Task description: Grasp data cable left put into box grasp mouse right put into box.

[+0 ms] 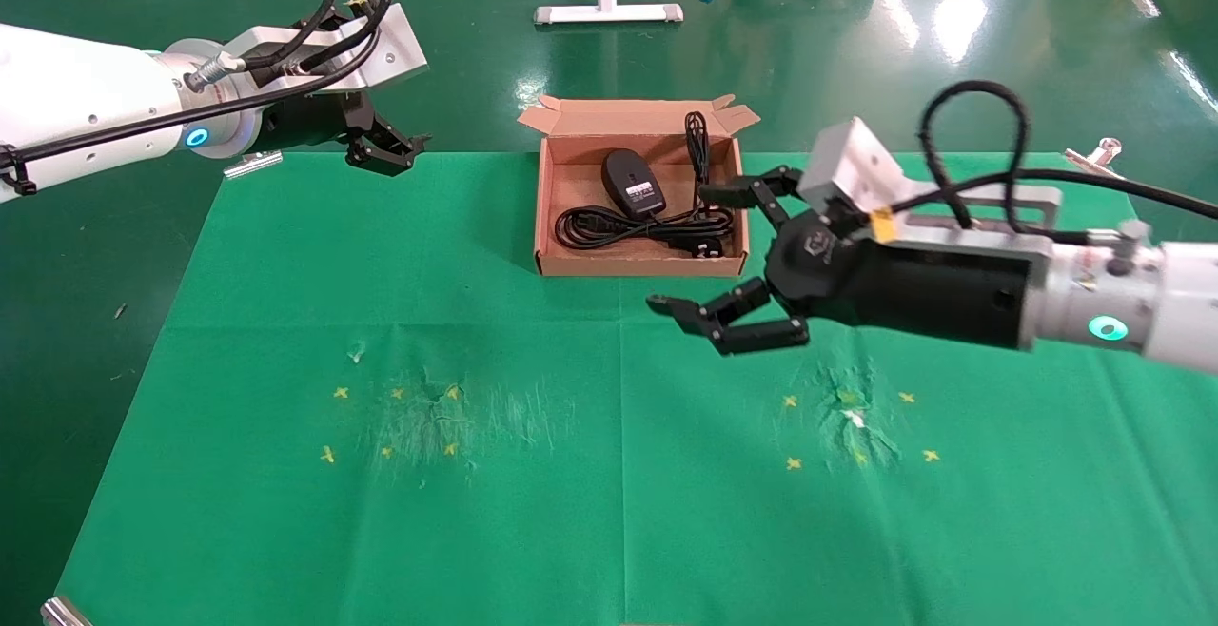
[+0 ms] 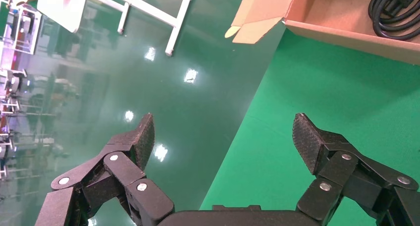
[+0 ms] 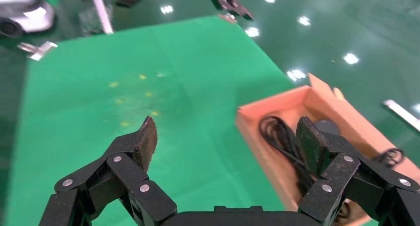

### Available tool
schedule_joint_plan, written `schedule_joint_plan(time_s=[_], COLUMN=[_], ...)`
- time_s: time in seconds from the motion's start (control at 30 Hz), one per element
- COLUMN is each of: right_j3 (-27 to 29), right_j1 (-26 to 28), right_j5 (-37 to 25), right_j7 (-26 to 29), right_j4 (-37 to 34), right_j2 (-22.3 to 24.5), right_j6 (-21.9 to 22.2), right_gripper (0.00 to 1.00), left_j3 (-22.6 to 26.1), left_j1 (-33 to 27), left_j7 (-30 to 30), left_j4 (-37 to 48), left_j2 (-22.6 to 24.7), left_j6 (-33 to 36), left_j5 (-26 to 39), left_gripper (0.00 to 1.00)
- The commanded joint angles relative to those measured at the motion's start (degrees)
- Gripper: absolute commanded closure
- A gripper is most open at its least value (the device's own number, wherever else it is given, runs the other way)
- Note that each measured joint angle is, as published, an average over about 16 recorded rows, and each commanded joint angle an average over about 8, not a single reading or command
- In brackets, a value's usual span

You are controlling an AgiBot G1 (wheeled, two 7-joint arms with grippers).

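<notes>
The brown cardboard box (image 1: 638,264) sits at the far middle of the green table. Inside it the dark mouse (image 1: 633,182) lies on its back, white label up, with its thin cord bundled at the right wall. The thick black data cable (image 1: 628,226) lies coiled in the front of the box. My right gripper (image 1: 681,248) hovers open and empty just right of the box's front corner. In the right wrist view the box (image 3: 257,132) and data cable (image 3: 277,134) show beside the gripper (image 3: 226,124). My left gripper (image 1: 385,152) hangs open and empty over the table's far left edge (image 2: 224,122).
Yellow cross marks and scuffed patches lie on the cloth at left (image 1: 395,421) and right (image 1: 856,426). Metal clamps (image 1: 252,165) (image 1: 1094,155) hold the far corners. A white stand base (image 1: 609,12) rests on the shiny floor behind the box.
</notes>
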Motion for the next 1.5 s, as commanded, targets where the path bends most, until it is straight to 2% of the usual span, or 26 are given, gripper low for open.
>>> schedule_joint_plan(time_s=[0.03, 0.87, 1.5], right_j3=[0.5, 6.8, 7.1], right_j1=[-0.8, -10.7, -11.3], right_j5=[2.1, 27.5, 28.9], right_j7=[-0.2, -2.2, -2.4], right_j4=[0.5, 6.9, 7.2], right_j2=[1.0, 12.9, 13.6], right_j6=[-1.2, -15.8, -16.6], right_gripper=[0.0, 0.0, 0.0], left_j3=[0.1, -22.1, -39.7], left_j1=[-0.1, 17.4, 31.2], left_j7=[-0.1, 14.8, 26.6], left_j4=[0.0, -4.2, -7.6], left_j2=[0.0, -7.5, -13.5], left_j6=[-0.1, 18.3, 32.8], left_j5=[0.1, -31.0, -55.5], left_gripper=[0.0, 0.0, 0.0])
